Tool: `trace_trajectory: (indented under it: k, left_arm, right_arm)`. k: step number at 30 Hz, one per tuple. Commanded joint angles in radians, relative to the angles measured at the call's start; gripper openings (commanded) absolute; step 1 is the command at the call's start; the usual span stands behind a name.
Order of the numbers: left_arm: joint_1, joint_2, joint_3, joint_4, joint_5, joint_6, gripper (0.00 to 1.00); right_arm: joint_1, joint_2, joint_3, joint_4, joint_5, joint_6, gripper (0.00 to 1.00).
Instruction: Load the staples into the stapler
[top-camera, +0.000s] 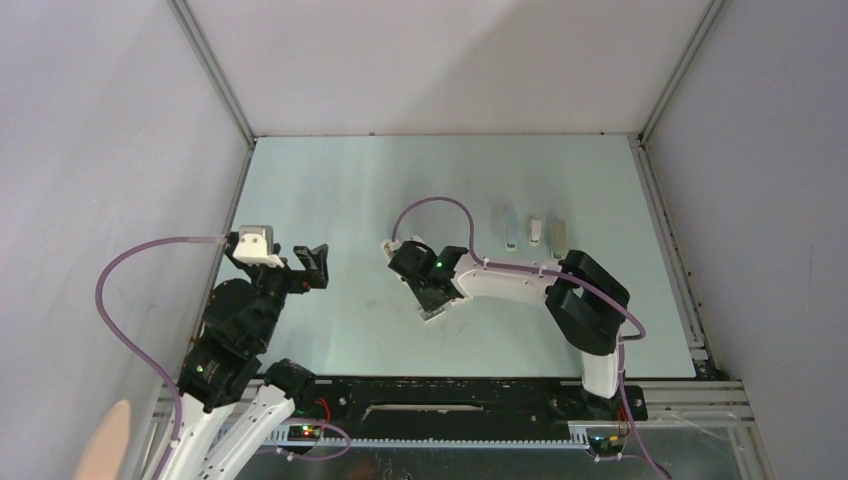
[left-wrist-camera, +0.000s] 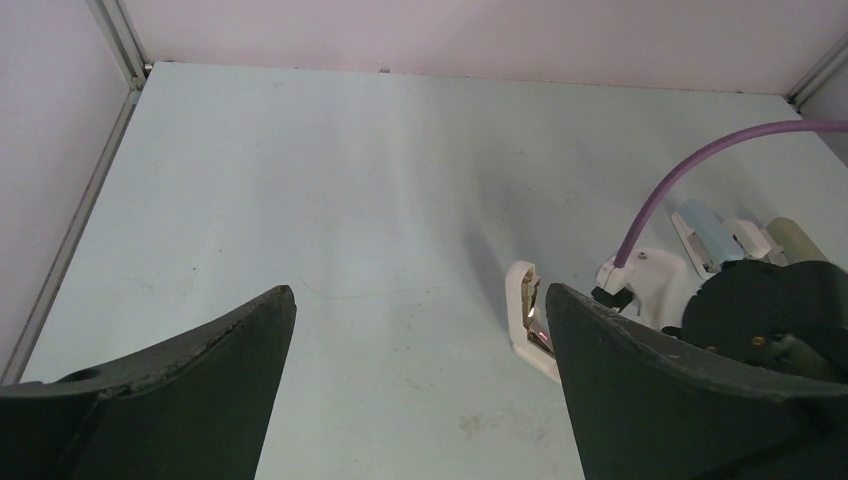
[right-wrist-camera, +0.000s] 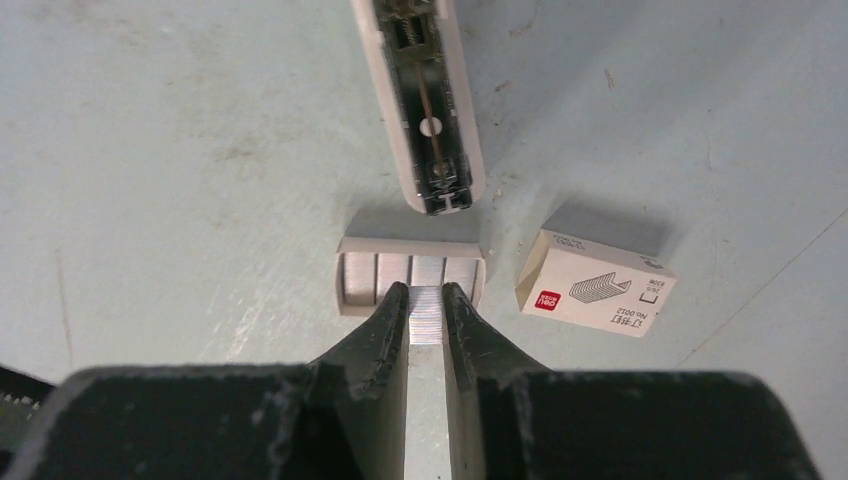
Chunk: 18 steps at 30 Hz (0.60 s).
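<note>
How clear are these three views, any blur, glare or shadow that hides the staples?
Right wrist view: sharp, the staples and the print on the box sleeve crisp, only soft shadows. Left wrist view: the left tool looms dark and slightly blurred; staples cannot be made out. Top view: even light, no glare, but the staples are too small to tell.
</note>
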Motion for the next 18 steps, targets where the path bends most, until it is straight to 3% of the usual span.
trace_trajectory:
  k: [1,9,18]
  left_arm:
    - [0.005,0.002,-0.010,0.021,0.008,0.004,0.98]
    - [0.005,0.005,-0.010,0.021,0.006,0.004,0.98]
    - [0.005,0.014,-0.010,0.021,0.001,0.004,0.98]
  right_arm:
    - [0.017,-0.100,0.012,0.041,0.017,-0.085,0.12]
    - [0.000,-0.136,0.011,0.203,-0.031,-0.284,0.12]
    - [-0.045,-0.056,0.012,0.394,-0.094,-0.421,0.12]
